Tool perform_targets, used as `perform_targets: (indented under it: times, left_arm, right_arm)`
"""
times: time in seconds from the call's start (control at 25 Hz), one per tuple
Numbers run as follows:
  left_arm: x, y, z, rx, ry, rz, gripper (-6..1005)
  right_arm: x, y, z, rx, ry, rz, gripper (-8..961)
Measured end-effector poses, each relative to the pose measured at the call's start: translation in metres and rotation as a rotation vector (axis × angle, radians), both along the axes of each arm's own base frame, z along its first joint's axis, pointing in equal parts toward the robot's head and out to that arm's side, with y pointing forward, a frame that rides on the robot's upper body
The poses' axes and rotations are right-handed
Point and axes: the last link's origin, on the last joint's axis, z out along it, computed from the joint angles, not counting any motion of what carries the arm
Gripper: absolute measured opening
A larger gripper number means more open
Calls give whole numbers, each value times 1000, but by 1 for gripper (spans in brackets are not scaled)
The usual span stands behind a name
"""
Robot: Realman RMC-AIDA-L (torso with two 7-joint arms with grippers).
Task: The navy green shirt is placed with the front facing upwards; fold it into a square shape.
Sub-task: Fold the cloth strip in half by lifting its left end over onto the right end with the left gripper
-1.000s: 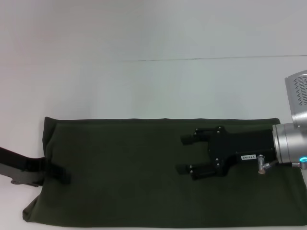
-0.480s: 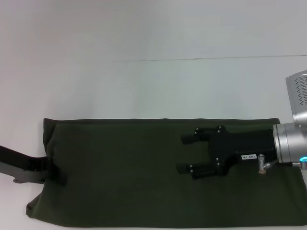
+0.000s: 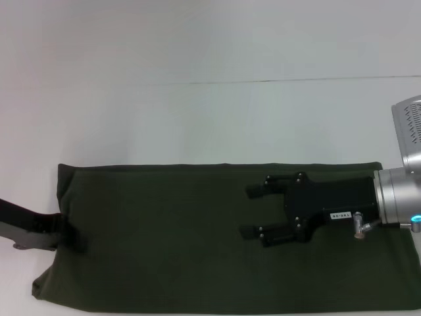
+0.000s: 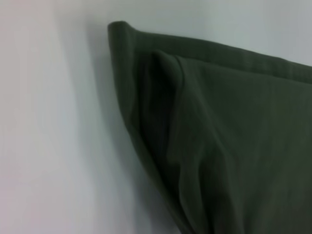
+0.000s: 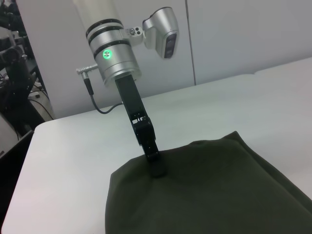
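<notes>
The left gripper [image 3: 72, 232] pinches the shirt [image 3: 164, 237] at its left edge to fold it; the right gripper [image 3: 253, 212] hovers spread wide above.

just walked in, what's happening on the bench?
The navy green shirt lies on the white table, folded into a long band, plain side up. The left gripper is at its left edge, apparently pinching the fabric. The right gripper sits open over the right half, fingers spread above the cloth.
</notes>
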Motion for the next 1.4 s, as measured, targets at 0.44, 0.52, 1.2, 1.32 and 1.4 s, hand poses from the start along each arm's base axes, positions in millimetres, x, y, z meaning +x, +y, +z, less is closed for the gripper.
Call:
perform_targets:
  times: [0.44, 0.52, 1.2, 1.32, 1.4]
  left_arm:
    - [-7, 6, 30, 63, 44, -2, 115]
    - [-9, 7, 39, 83, 49, 2, 115]
    - [34, 11, 78, 67, -147, -93, 113]
    - [47, 11, 79, 61, -215, -119, 113]
    - [55, 10, 78, 58, -270, -136, 112]
  right_arm:
    - [-4, -1, -5, -17, 5, 12, 856]
    - [-6, -3, -9, -31, 4, 20, 856]
    - [-25, 0, -41, -21, 1, 69, 856]
    - [-23, 0, -40, -12, 3, 59, 856]
    - [-20, 0, -39, 0, 4, 46, 856]
